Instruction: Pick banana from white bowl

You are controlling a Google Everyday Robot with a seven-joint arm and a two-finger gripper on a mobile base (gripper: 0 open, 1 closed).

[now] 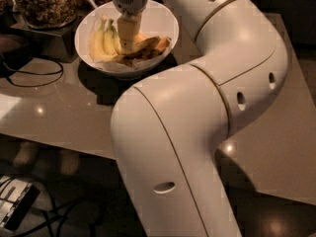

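Jaw state cannot be determined: the gripper (127, 47) points straight down into the white bowl (165, 19), and its lower end shows as one pale block among the fruit. Its tip sits at the middle of the bowl, touching or just above the bananas; contact cannot be confirmed.

The banana (98, 44), plump and pale yellow, lies in the left half of the bowl, just beside the gripper on its left, stem end pointing toward the far rim. A browner, orange-tinged banana (148, 45) lies to the gripper's right, also inside the bowl.

The bowl stands on a glossy tan table (54, 117). A glass jar of brown nuts (44, 3) stands near the bowl at upper left. A dark cable (30, 78) loops on the table at left. The white arm (212, 88) fills the foreground.
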